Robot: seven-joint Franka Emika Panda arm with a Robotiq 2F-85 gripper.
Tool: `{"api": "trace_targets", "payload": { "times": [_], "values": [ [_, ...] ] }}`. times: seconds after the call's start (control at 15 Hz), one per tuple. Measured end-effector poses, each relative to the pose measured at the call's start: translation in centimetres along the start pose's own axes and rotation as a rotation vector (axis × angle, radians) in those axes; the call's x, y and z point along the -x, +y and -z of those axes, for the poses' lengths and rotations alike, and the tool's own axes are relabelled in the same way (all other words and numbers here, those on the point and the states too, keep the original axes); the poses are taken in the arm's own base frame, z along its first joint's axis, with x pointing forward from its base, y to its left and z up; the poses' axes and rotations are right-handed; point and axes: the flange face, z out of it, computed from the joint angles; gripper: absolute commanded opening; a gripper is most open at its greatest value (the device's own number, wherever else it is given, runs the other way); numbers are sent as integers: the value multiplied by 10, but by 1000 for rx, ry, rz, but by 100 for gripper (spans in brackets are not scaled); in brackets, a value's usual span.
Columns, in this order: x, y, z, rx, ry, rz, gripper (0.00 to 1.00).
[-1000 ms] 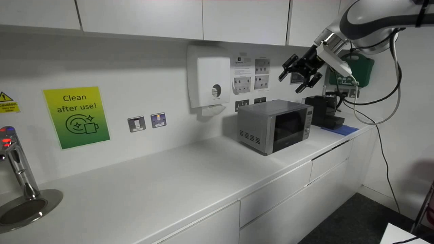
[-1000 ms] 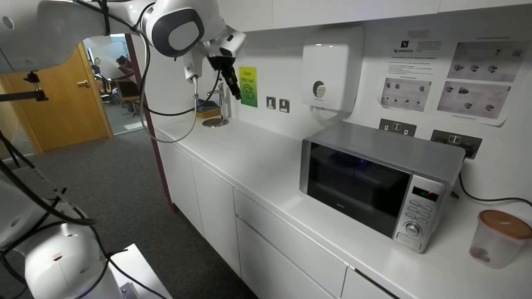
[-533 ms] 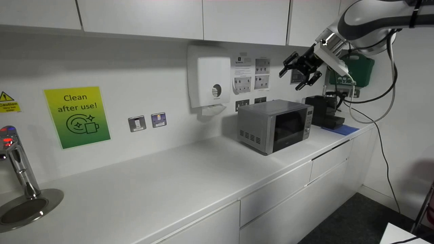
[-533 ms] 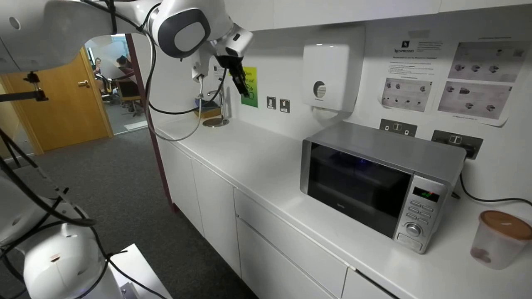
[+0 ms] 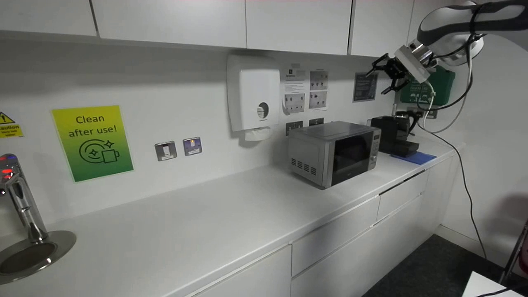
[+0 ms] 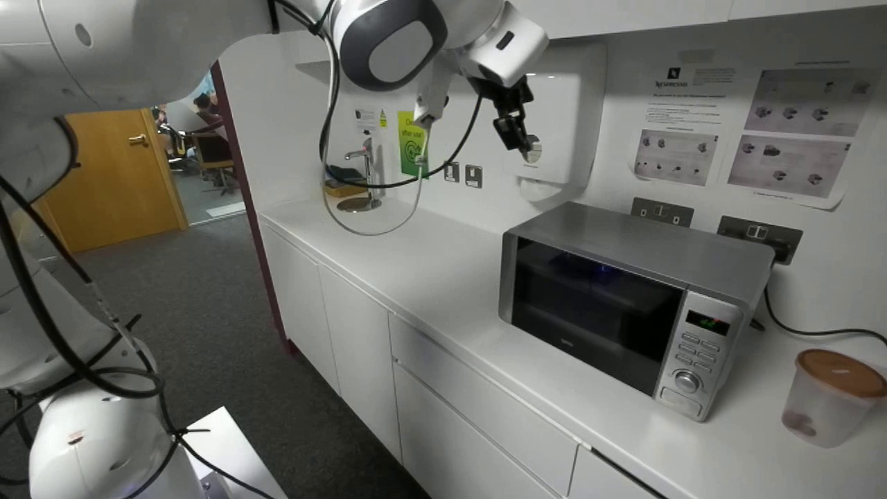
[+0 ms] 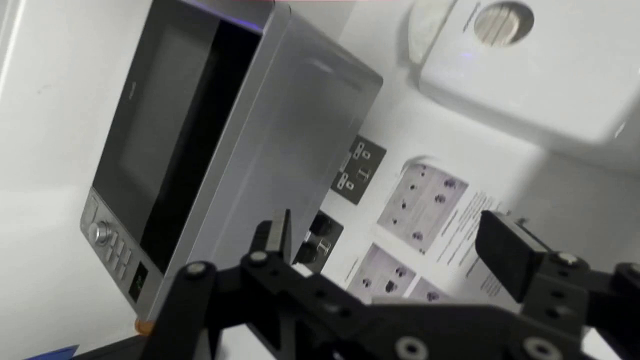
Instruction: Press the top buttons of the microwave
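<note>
The silver-grey microwave stands on the white counter in both exterior views (image 5: 310, 152) (image 6: 596, 305), and its door looks shut. Its control strip has a lit display (image 6: 707, 323), several small buttons (image 6: 698, 352) below it, and a round knob (image 6: 687, 381). In the wrist view the microwave (image 7: 200, 135) is tilted at the left, with its buttons (image 7: 117, 255) at the lower left. My gripper (image 5: 376, 84) is open and empty, with fingers wide apart in the wrist view (image 7: 385, 220). It hangs in the air above the microwave's height, apart from it, also in an exterior view (image 6: 516, 138).
A white towel dispenser (image 5: 258, 93) hangs on the wall behind the counter. A black appliance (image 5: 390, 134) stands beside the microwave. A clear jar with a brown lid (image 6: 835, 398) is near the control strip. Wall cabinets (image 5: 297, 24) hang above; cables loop from the arm.
The arm has moved along the counter towards the microwave's control-strip end; the gripper went rightwards in both exterior views and slightly up in an exterior view. It stays open. The microwave has not moved.
</note>
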Motion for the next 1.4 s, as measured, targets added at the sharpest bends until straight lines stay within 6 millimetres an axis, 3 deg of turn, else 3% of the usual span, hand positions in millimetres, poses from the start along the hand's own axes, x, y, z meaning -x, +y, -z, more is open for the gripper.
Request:
{"api": "trace_targets", "payload": {
  "times": [0.13,0.27,0.6,1.4],
  "values": [
    [-24,5,-4,-71,55,-80,100],
    [-30,1,-12,-156,75,-157,100],
    [-4,-25,-30,-268,21,-195,100],
    [-3,-26,-31,-270,20,-195,100]
  ]
}}
